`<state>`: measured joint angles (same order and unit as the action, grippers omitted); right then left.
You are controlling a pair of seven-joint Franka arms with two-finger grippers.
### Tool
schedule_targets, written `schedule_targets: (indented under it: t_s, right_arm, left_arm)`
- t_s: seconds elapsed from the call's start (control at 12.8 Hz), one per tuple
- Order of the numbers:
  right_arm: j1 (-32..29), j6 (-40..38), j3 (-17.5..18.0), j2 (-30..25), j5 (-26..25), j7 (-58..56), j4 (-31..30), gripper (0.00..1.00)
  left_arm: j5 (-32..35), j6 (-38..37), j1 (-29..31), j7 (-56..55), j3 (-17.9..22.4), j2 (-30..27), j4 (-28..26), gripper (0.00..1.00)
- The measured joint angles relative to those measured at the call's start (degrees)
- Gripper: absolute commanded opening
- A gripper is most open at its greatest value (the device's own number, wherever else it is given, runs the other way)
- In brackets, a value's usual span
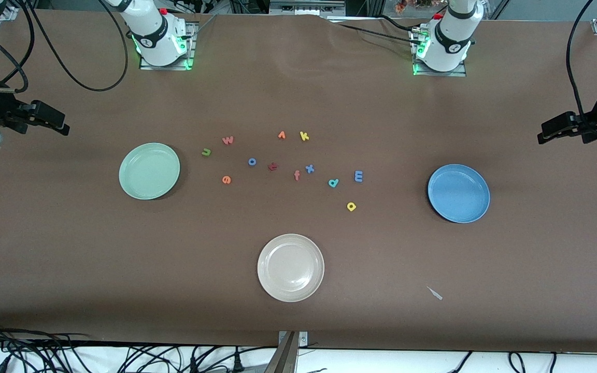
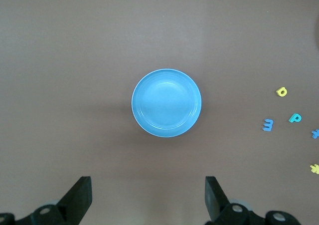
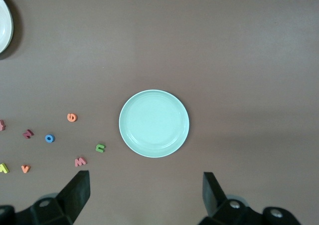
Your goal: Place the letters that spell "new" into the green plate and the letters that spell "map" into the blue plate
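Note:
The green plate [image 1: 149,171] lies empty toward the right arm's end, the blue plate [image 1: 458,193] empty toward the left arm's end. Between them on the table lie the olive "n" [image 1: 206,152], pink "w" [image 1: 228,140] and orange "e" [image 1: 226,180] near the green plate. The blue "m" [image 1: 358,176], teal "p" [image 1: 333,182] and yellow "a" [image 1: 351,206] lie closer to the blue plate. My left gripper [image 2: 148,190] hangs open high over the table beside the blue plate [image 2: 166,103]. My right gripper [image 3: 146,187] hangs open high beside the green plate [image 3: 154,123]. Neither holds anything.
A beige plate [image 1: 290,267] lies nearest the front camera. Among the letters are an orange wedge [image 1: 281,135], yellow "k" [image 1: 304,136], blue "o" [image 1: 252,161], dark red letter [image 1: 273,166], salmon "f" [image 1: 297,175] and blue "x" [image 1: 309,168]. A white scrap [image 1: 435,293] lies near the front edge.

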<state>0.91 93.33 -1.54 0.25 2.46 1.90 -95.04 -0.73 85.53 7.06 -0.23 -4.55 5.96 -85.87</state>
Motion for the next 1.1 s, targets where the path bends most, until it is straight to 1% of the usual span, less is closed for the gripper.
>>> schedule_targets:
  t_s: [0.31,0.86,1.1]
  right_arm:
    - [0.0,-2.76,0.01,-0.09,0.05,0.06,0.01,1.0]
    - [0.1,-3.23,1.37,-0.3,0.32,0.1,0.01,1.0]
    - [0.1,-3.28,1.39,-0.4,1.23,0.11,0.01,1.0]
  left_arm:
    - [0.0,0.0,0.0,0.0,0.0,0.0,0.0,1.0]
    - [0.0,0.01,-0.13,0.0,0.0,0.26,0.0,1.0]
    - [0.0,0.1,-0.34,0.0,-0.05,1.85,-0.01,1.0]
